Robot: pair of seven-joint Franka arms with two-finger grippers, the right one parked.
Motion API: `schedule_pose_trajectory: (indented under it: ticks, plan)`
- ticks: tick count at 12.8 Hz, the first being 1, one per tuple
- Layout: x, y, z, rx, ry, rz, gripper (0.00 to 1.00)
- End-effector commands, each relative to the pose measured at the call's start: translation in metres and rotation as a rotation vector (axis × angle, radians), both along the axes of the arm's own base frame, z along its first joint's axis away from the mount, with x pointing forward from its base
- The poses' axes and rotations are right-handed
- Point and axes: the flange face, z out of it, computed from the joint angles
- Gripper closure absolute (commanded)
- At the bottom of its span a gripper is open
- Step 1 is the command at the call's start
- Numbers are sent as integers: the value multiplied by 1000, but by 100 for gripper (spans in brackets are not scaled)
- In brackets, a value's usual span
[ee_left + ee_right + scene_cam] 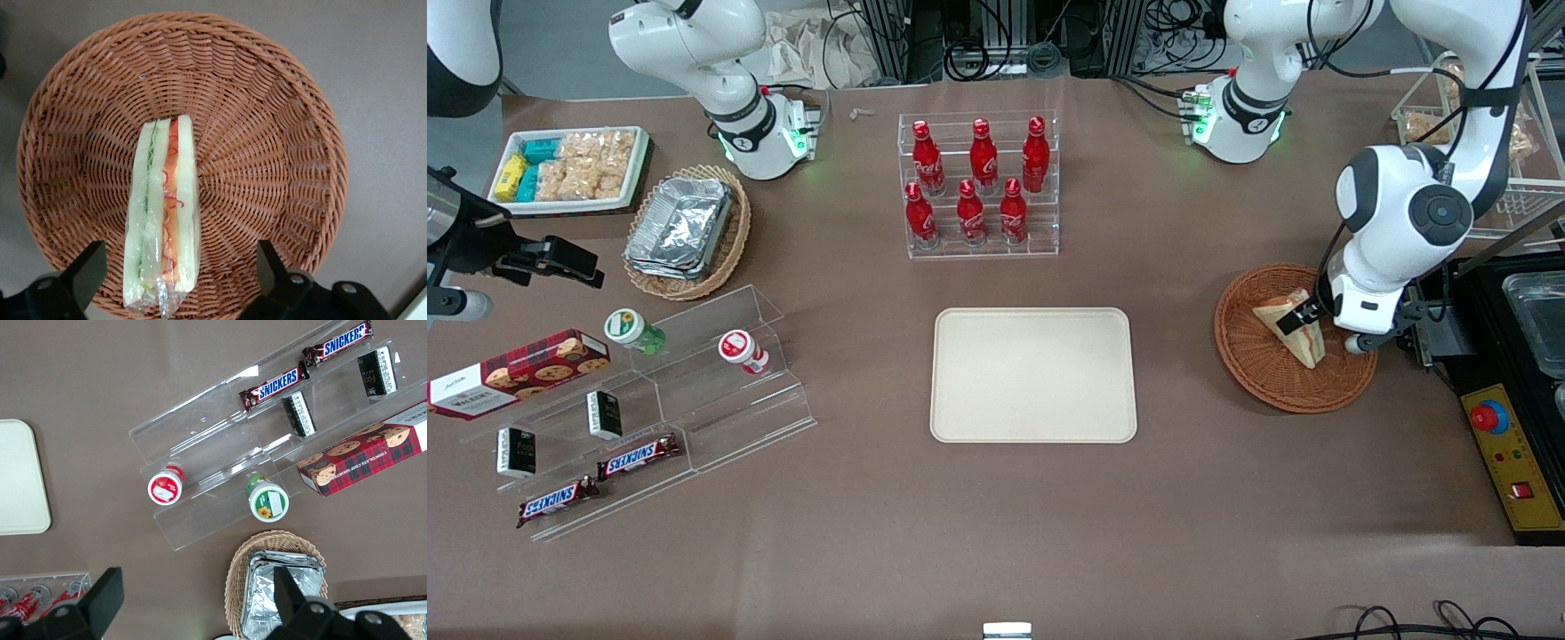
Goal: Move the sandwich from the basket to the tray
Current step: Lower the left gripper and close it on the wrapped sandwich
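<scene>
Sandwich stands on its crust edge in the basket, wrapped in clear film, filling layers facing up. Hand sits well above it, fingers apart, one on each side of the wedge, neither visibly touching it. Basket is on the bench toward the working arm's end; tray is bare and well apart from the basket.

Risks, as judged: slick film could let the wedge slip when squeezed; soft bread may crush; the wedge may tip flat; basket could drag along.

Legible writing: "SNICKERS" on two bars; "CHOCOLATE CHIP COOKIES" on the red tartan box; Coca-Cola script on the red bottles.
</scene>
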Motion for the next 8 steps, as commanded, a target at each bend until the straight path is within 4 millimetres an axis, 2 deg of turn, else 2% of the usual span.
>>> schedule_pose_trajectory:
  ticks: [1,5,6,8]
  plan:
    - [-6,2,-7,8,-14,27,0]
    - [-12,2,-27,3,-14,30,0]
    - [-15,13,-34,2,-14,53,0]
    - [-20,20,-47,-1,-14,64,0]
